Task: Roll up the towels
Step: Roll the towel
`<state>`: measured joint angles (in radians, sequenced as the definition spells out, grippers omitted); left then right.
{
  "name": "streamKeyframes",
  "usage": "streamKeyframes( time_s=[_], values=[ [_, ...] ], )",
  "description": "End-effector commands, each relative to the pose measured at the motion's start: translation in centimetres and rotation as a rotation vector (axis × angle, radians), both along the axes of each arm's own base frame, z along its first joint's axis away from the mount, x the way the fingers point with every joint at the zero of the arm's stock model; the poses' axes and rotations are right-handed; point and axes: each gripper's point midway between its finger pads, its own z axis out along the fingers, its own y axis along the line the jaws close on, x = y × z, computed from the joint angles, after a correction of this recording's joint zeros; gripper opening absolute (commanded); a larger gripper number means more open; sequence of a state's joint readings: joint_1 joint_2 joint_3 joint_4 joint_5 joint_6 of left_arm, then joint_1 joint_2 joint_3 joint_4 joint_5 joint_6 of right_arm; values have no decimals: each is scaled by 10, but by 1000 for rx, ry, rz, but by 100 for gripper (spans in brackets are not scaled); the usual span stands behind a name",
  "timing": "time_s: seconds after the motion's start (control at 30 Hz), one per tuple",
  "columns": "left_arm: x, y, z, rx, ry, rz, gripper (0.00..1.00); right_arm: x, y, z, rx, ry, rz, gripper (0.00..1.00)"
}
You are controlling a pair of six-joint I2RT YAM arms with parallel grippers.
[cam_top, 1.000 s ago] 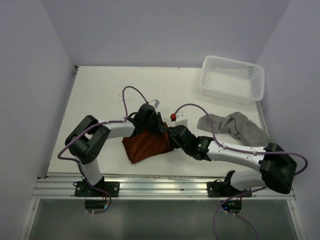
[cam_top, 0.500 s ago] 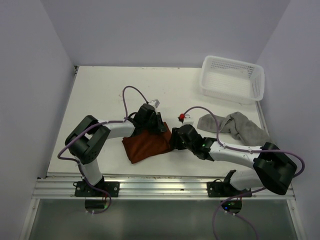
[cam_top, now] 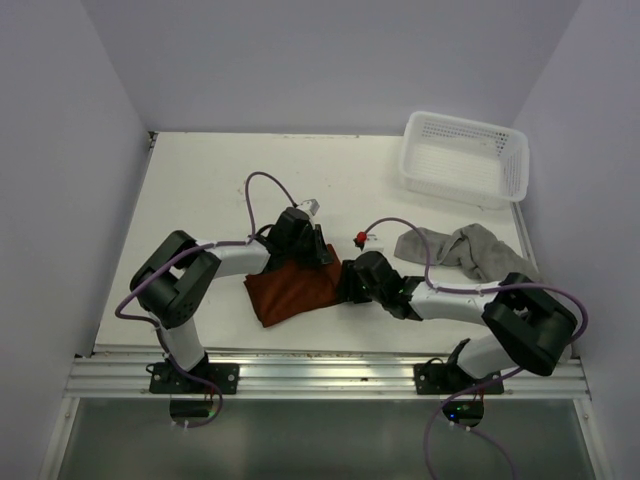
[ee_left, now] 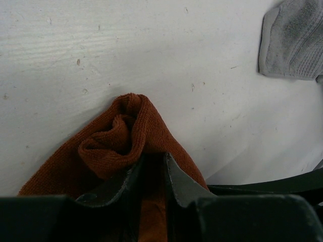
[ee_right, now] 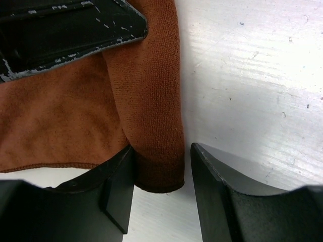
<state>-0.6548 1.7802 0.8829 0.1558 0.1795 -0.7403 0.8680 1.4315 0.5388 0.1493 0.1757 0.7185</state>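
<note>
The rust-brown towel (cam_top: 288,292) lies partly rolled mid-table. My left gripper (cam_top: 316,258) is shut on its far right corner. In the left wrist view the cloth (ee_left: 126,126) bunches into a fold ahead of the gripper (ee_left: 151,157), with fabric pinched between the fingers. My right gripper (cam_top: 343,284) stands open around the towel's rolled right edge (ee_right: 154,111). In the right wrist view, where the gripper (ee_right: 161,148) straddles that edge, the left finger touches the roll and a gap shows at the right finger (ee_right: 212,171). The grey towel (cam_top: 470,255) lies crumpled to the right, its corner (ee_left: 295,40) showing in the left wrist view.
A white mesh basket (cam_top: 455,187) stands at the back right corner. Purple cables loop over both arms. The left gripper's black finger (ee_right: 75,30) crosses the top left of the right wrist view. Walls enclose the table on three sides.
The right gripper has come down onto the brown towel's right edge, its arm folding tighter. The left gripper has kept its hold and place.
</note>
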Motion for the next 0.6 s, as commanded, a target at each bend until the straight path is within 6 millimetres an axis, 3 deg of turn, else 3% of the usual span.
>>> streamKeyframes(
  time_s=[0.0,0.03,0.1,0.2,0.3,0.57],
  values=[
    [-2,17,-13,69,8,20,25,3,5,-1,38,-3,2,49],
    [-2,16,-12,67,6,18,25,4,6,-1,39,-7,4,47],
    [-1,15,-10,63,8,20,25,7,4,-2,6,-24,22,26],
    [2,12,-6,60,13,20,24,12,-4,0,-54,-63,27,6],
    [9,8,5,55,-1,25,24,17,-17,5,-135,-105,23,0],
    [30,-8,36,20,-40,19,29,28,-43,20,-339,-195,37,0]
  ],
)
